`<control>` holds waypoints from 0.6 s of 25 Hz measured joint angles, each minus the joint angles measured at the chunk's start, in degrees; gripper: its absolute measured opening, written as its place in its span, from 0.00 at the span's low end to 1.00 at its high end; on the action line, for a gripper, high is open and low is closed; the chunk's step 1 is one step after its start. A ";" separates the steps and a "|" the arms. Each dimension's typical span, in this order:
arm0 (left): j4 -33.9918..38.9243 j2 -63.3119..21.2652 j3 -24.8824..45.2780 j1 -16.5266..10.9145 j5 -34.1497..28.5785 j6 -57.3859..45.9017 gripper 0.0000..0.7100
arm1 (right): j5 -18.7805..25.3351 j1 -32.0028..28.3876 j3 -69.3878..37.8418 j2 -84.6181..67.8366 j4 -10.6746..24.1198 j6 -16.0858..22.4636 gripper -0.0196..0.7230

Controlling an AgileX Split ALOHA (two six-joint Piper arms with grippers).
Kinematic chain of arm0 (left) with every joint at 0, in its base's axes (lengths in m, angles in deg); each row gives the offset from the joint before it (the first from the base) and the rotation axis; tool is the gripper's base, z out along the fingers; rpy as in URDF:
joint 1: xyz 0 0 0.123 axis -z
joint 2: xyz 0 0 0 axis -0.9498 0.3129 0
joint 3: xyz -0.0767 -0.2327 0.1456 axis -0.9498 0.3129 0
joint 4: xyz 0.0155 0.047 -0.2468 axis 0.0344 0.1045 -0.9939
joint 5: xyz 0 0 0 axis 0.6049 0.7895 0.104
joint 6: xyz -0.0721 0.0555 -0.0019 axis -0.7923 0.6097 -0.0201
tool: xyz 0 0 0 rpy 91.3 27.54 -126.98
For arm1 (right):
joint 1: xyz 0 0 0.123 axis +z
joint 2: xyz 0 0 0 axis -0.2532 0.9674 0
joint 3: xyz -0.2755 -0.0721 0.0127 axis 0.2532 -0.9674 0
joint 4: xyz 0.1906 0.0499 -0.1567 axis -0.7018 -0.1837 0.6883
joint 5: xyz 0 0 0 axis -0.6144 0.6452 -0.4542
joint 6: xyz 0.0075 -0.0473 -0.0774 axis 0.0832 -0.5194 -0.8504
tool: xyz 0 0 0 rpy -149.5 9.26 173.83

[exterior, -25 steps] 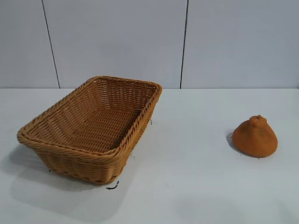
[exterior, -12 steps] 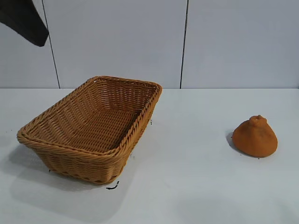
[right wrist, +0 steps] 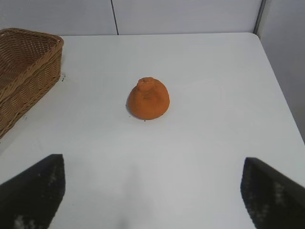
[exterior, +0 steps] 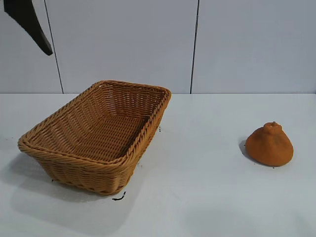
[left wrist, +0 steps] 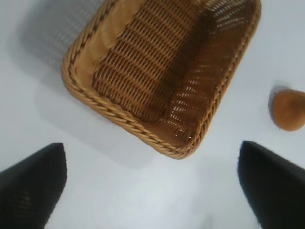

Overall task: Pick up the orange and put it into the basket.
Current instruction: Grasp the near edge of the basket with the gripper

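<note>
The orange (exterior: 269,144), a dull orange pear-like lump, sits on the white table at the right; it also shows in the right wrist view (right wrist: 148,98) and the left wrist view (left wrist: 288,110). The woven basket (exterior: 96,136) stands at the left, empty; its rim shows in the left wrist view (left wrist: 119,116) and the right wrist view (right wrist: 28,71). My left gripper (left wrist: 152,186) is open and empty, high above the basket's near end; one finger (exterior: 28,22) shows at the exterior view's top left. My right gripper (right wrist: 152,191) is open and empty, well short of the orange.
The white table (exterior: 197,187) runs to a grey panelled wall (exterior: 197,44) behind. Its right edge (right wrist: 281,95) shows in the right wrist view. A small black mark (exterior: 118,197) lies on the table by the basket's front corner.
Earlier no arm showed in the exterior view. The left gripper's finger has since come in at the top left and shifted slightly. The orange and the basket have not moved.
</note>
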 joint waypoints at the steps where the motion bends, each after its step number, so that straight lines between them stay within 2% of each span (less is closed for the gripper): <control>1: -1.30 0.95 0.00 -0.76 0.06 -0.21 0.98 | 0.00 0.00 0.00 0.00 0.00 0.00 0.96; 4: -4.19 4.05 0.00 -2.70 0.24 -0.37 0.98 | 0.00 0.00 0.00 0.00 0.00 0.00 0.96; 15: -7.08 13.49 0.00 -3.43 4.79 -4.37 0.98 | -0.07 0.00 0.00 0.00 0.00 0.00 0.96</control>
